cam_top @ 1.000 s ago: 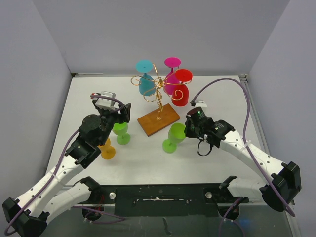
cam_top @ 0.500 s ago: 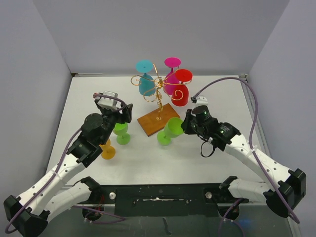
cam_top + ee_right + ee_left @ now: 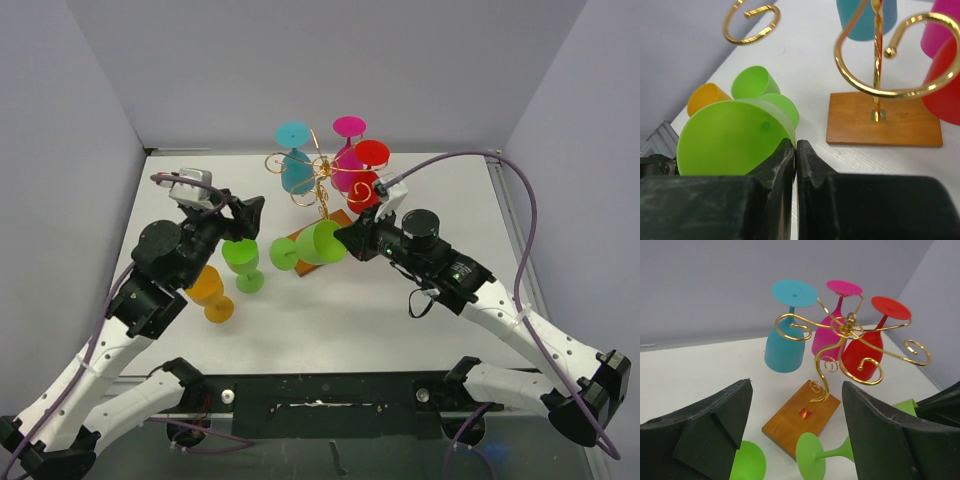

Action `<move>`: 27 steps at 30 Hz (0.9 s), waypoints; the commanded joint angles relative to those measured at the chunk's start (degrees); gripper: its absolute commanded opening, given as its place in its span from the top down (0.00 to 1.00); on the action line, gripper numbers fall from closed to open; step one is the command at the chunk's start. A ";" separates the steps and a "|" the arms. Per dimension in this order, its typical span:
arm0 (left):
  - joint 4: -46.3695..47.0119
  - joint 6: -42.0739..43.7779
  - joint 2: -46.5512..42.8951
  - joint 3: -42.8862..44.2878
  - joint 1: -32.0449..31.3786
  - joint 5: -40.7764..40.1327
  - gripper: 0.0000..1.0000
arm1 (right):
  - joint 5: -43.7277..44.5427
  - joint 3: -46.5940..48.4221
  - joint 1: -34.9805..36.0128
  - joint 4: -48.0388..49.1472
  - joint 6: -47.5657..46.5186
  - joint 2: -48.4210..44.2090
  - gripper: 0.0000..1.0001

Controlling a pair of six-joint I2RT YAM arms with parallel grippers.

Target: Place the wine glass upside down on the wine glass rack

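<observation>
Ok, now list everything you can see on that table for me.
wine glass rack: one, gold wire on brown wooden base, back centre of table.
teal glass, magenta glass, red glass: three, upside down on the rack.
tipped green glass: one, green, sideways before the rack.
standing green glass: one, green, upright, left of base.
orange glass: one, orange, upright, front left.
left gripper: one, black, open, by standing green glass.
right gripper: one, black, shut on tipped green glass.
</observation>
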 commanded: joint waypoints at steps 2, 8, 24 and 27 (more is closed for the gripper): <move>1.10 -3.76 -5.46 4.09 0.28 5.57 0.28 | -6.03 4.43 0.35 15.07 -2.83 -2.36 1.00; 5.76 -7.93 -8.55 2.26 0.30 0.00 0.29 | -2.74 7.79 0.46 26.97 -6.85 -1.40 1.00; 14.43 -24.51 -9.40 2.98 0.22 4.02 0.29 | 3.49 12.95 0.48 45.18 -3.14 6.54 1.00; 17.53 -30.50 -8.57 1.75 0.31 4.04 0.29 | 2.35 12.64 0.48 47.52 -1.70 7.48 1.00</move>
